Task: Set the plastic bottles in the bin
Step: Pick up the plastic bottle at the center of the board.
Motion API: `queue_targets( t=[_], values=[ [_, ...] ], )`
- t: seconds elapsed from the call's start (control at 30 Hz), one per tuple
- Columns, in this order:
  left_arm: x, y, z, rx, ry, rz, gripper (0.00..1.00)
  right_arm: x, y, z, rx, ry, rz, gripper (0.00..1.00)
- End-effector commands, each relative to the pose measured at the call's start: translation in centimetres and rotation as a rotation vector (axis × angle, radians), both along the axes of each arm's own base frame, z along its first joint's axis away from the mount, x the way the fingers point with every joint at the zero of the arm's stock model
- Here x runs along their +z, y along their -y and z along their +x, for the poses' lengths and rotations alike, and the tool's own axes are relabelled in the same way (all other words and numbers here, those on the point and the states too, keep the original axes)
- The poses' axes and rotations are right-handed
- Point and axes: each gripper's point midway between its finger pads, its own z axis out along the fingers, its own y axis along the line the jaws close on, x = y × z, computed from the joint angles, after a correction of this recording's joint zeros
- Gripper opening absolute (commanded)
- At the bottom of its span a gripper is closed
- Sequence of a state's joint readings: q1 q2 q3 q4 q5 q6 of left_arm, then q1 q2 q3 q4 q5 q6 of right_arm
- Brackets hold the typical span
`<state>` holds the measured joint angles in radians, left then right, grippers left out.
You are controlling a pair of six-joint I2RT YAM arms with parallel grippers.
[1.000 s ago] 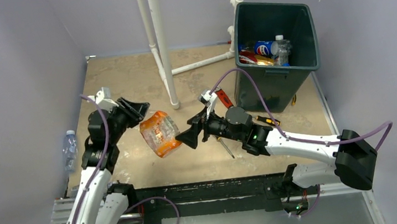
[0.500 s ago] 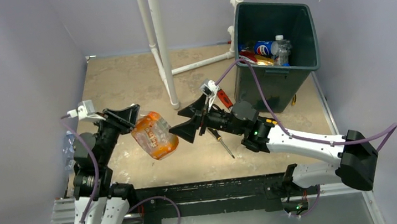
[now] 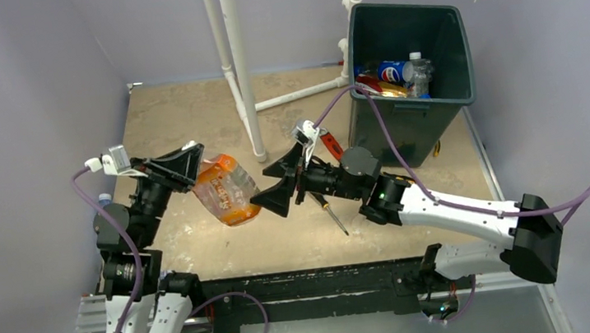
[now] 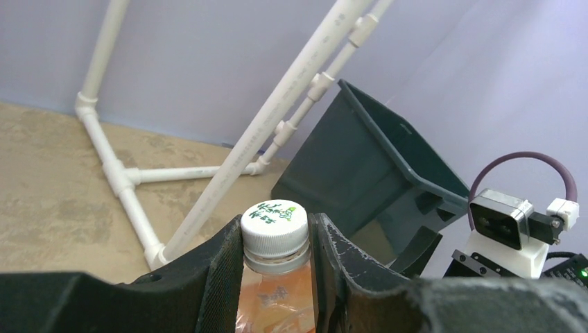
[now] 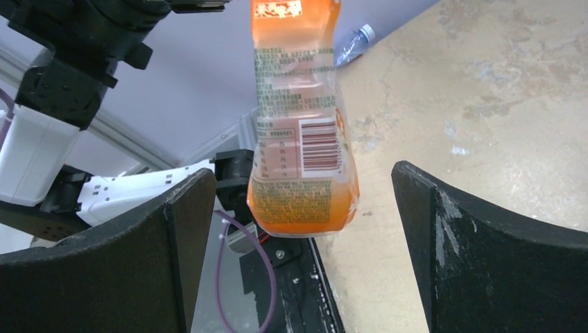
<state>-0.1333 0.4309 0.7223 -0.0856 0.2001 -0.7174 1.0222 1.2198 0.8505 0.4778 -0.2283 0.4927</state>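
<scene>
Top external: the left gripper [image 3: 183, 168] pinches the orange bottle [image 3: 225, 192] by its neck, held aloft at near left. The right gripper [image 3: 271, 187] sits just beside the bottle's base, jaws spread wide and empty. Looks like a handover! Best to slide those jaws around the middle of the body and close firmly, and only then let the left one release. The bin [image 3: 403, 8] waits far right. Left wrist best shows the white cap [image 4: 275, 220] in the grip; only right wrist shows the barcode [image 5: 320, 148].
</scene>
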Motion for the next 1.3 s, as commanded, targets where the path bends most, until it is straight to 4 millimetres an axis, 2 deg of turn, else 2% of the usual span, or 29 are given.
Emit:
queue_targets(
  t=[0.0,0.13,0.33,0.6,0.8,0.93,1.03,1.13,1.27],
  values=[
    [6.4,1.5,-2.1,-0.097,0.238,0.029,0.0,4.9,0.7,-1.1,0.024,0.115,0.034,0.99],
    [8.6,2.5,-2.8,-0.161,0.337,0.047,0.0,6.1,0.6,-1.4,0.031,0.15,0.009,0.99],
    [9.7,4.4,-2.4,-0.279,0.381,0.054,0.0,7.6,1.4,-2.0,0.005,0.195,0.029,0.99],
    [11.8,5.2,-3.5,-0.361,0.484,0.0,0.0,10.4,2.9,-0.7,-0.116,0.204,0.133,0.99],
    [12.7,5.7,-3.7,-0.401,0.499,-0.015,0.0,11.6,2.2,1.5,-0.214,0.205,0.121,0.99],
    [12.5,5.7,-3.7,-0.408,0.499,-0.02,0.0,12.7,1.4,1.6,-0.199,0.224,0.128,0.99],
    [12.4,5.8,-3.7,-0.412,0.495,-0.011,0.0,12.5,-0.1,1.4,-0.153,0.224,0.083,0.99],
    [12.3,5.9,-3.8,-0.417,0.495,-0.016,0.0,11.3,-1.6,2.0,-0.136,0.198,0.003,0.99],
    [12.5,5.9,-3.8,-0.419,0.494,-0.02,0.0,10.2,-2.5,2.3,-0.131,0.179,-0.034,0.95]
  ],
)
